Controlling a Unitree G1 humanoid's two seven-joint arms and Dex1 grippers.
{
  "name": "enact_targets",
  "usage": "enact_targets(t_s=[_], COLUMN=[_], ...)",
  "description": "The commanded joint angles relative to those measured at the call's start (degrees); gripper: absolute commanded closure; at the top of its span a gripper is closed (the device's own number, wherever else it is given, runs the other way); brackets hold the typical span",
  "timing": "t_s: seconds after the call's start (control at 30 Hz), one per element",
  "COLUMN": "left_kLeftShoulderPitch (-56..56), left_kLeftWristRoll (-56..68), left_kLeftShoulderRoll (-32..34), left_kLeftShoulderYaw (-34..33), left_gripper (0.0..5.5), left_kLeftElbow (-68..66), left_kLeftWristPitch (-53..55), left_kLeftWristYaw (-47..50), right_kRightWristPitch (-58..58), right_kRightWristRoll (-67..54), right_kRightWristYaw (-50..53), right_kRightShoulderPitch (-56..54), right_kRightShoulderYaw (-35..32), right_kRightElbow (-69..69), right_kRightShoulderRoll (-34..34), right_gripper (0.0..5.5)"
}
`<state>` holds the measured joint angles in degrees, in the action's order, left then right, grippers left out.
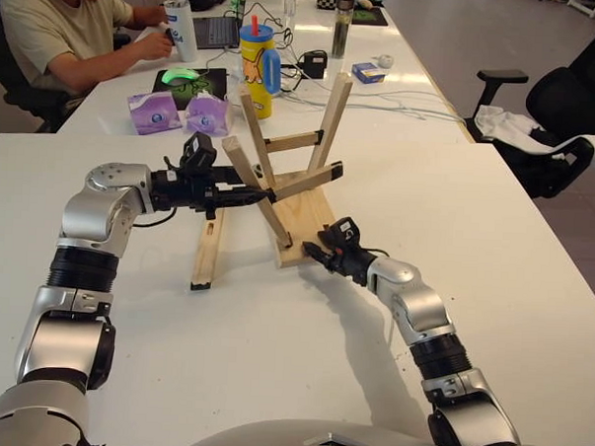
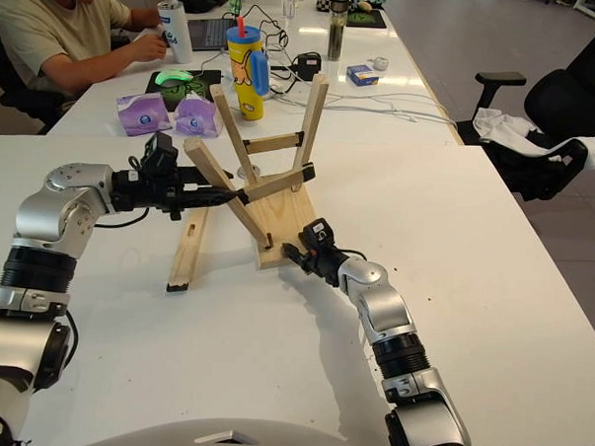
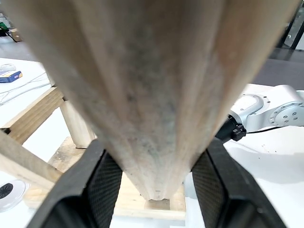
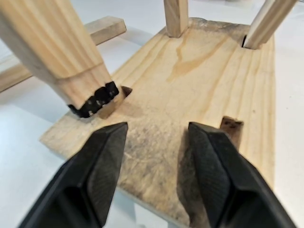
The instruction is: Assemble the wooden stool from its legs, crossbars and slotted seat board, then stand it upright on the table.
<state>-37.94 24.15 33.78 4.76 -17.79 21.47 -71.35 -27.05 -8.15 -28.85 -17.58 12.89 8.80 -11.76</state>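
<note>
Status: the stool is partly built and upside down. The seat board lies flat on the table with three legs up and two crossbars between them. A fourth leg lies loose on the table just left of the board.

Left gripper: shut on the leaning near leg at about mid-height, close to where the lower crossbar meets it.

Right gripper: at the board's near edge, fingers partly open and holding nothing. I cannot tell whether the tips press on the wood.

Finding: in the right wrist view, the held leg's black-marked foot sits tilted at its slot and looks not fully seated. A second slot beside it is empty.

Risks, as judged:
- Pushing the tilted leg down could jam the foot on the slot's edge or lever the board's near end up.
- With the right gripper unclamped, the board could slide or pivot on the smooth table under the left arm's side load.
- Twisting the held leg could work the crossbars out of their joints or loosen the two far legs.
- With the fourth leg unfitted, the frame would rock or topple if turned upright now.
</note>
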Motion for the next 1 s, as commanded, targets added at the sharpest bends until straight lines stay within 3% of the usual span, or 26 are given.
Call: enact_targets(t_s=[0.03,0.23,0.6,0.63,0.83,1.0], left_kLeftShoulderPitch=[0.16,-0.76,0.74,0.04,-0.99,6.55], left_kLeftWristRoll=[-5.31,-8.49,-12.35,-12.54,-14.96,-14.76], left_kLeftShoulderRoll=[0.69,1.04,-4.3,-4.64,-4.43,1.24], left_kLeftShoulderYaw=[2.63,4.83,9.88,9.78,8.73,5.82], left_gripper=[3.47,3.47,3.47,3.11,2.3,1.59], left_kLeftElbow=[-3.19,-5.52,-7.8,-8.82,-14.02,-4.35], left_kLeftWristPitch=[-3.17,-3.99,-9.08,-9.63,-12.09,-7.64], left_kLeftWristYaw=[0.36,0.37,4.57,4.92,5.06,6.13], right_kRightWristPitch=[-5.14,-6.0,-8.82,-8.93,-10.1,-13.08], right_kRightWristRoll=[0.97,1.44,2.11,2.28,3.35,3.26], right_kRightWristYaw=[-0.29,-0.11,1.47,1.68,1.93,1.83], right_kRightShoulderPitch=[3.43,3.7,3.83,3.71,3.02,4.08], right_kRightShoulderYaw=[2.15,2.57,3.92,4.03,5.66,6.97], right_kRightElbow=[1.26,0.83,-1.0,-1.01,0.21,-0.31], right_kRightShoulderRoll=[-0.21,-0.53,0.43,0.39,-0.13,-0.49], right_gripper=[3.13,3.13,3.13,3.15,3.15,3.15])
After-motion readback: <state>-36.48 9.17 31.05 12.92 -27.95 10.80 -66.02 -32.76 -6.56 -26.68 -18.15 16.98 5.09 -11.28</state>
